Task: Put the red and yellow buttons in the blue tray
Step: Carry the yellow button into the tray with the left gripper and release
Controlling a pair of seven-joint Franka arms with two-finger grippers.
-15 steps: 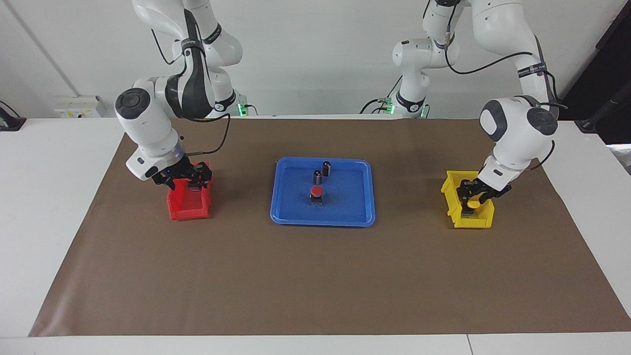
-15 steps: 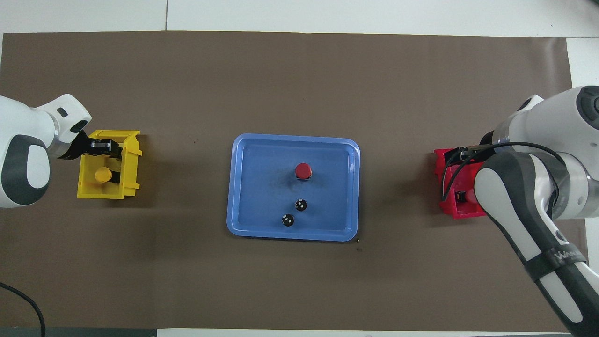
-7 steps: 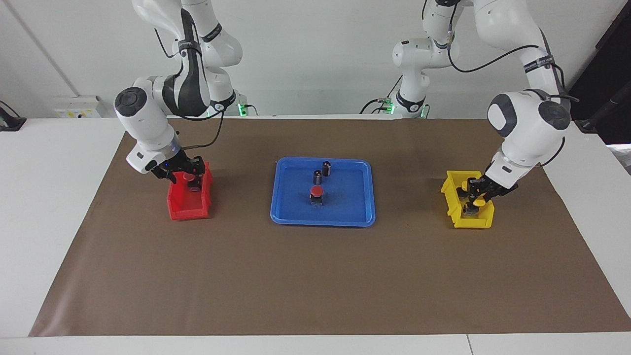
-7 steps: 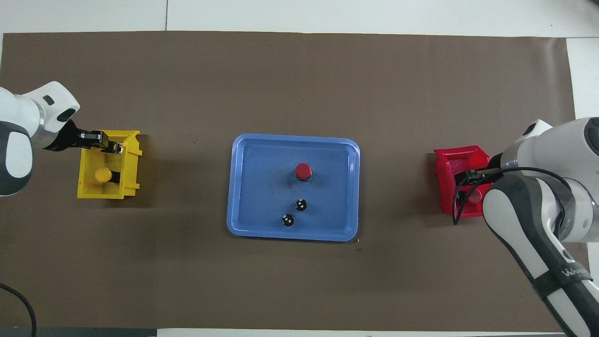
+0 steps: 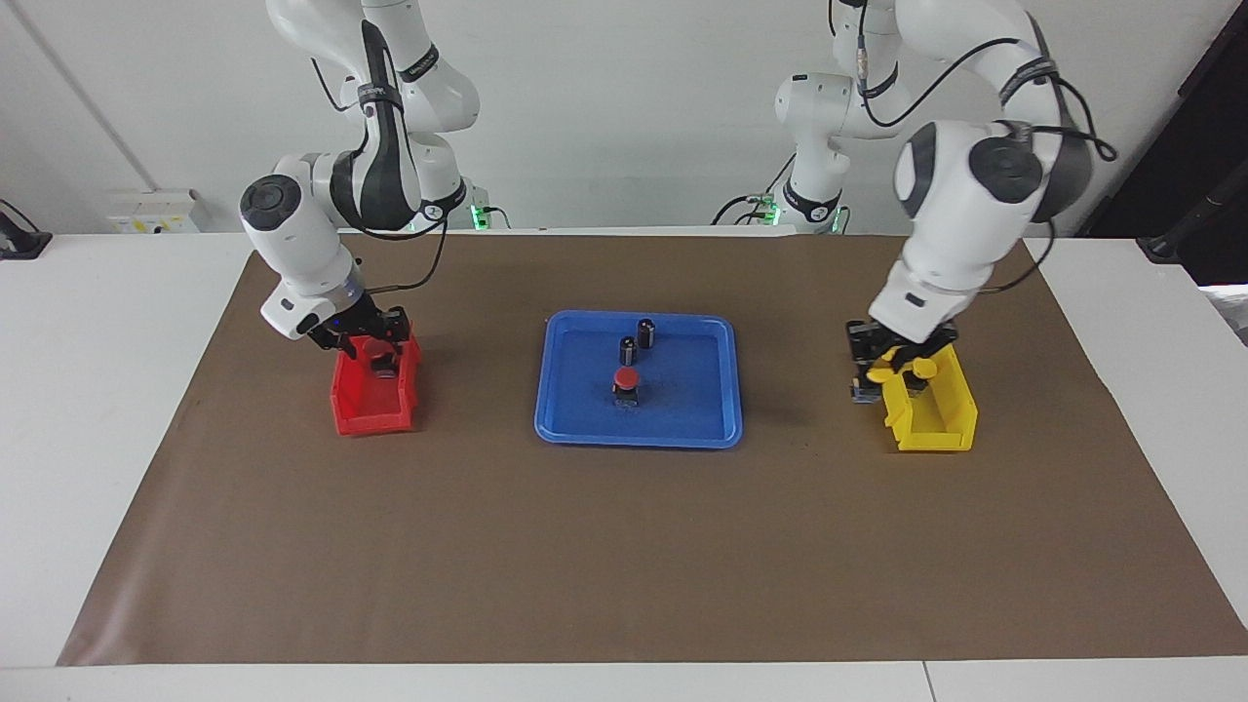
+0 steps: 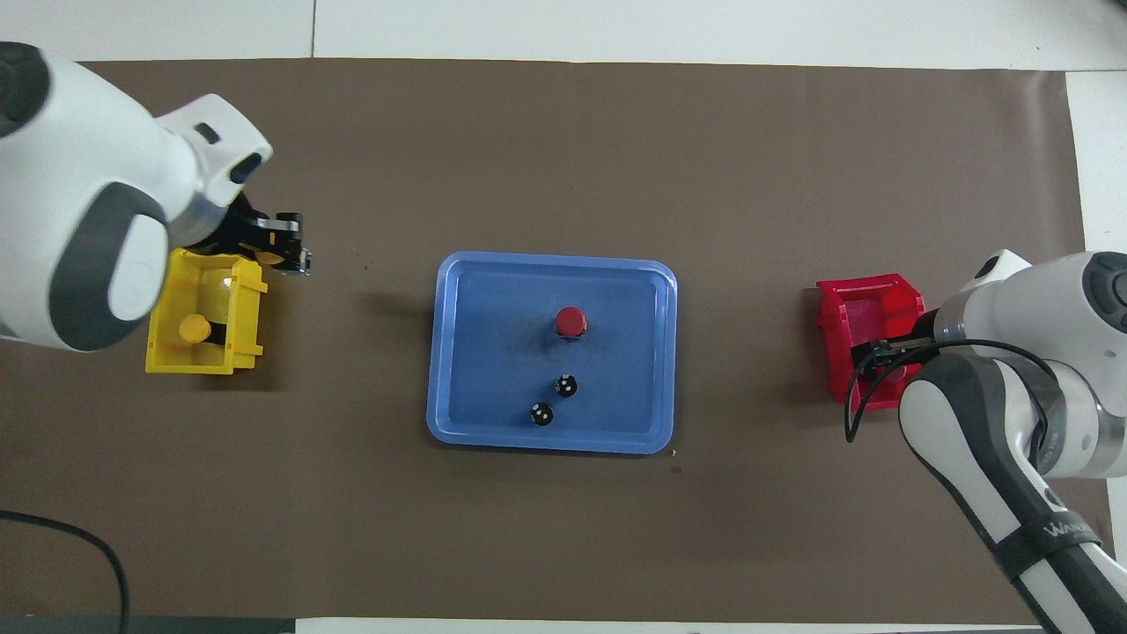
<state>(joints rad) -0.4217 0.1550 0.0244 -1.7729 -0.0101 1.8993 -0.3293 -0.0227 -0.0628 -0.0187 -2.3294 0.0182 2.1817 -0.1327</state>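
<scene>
Holding a yellow button [image 5: 889, 371], your left gripper [image 5: 885, 369] pinches it over the tray-side rim of the yellow bin [image 5: 941, 414]; another yellow button [image 6: 191, 329] sits inside. Your right gripper [image 5: 375, 341] is over the red bin [image 5: 363, 414], fingers unreadable. One red button [image 5: 626, 381] stands in the blue tray [image 5: 702, 419] beside two dark cylinders [image 5: 637, 341].
</scene>
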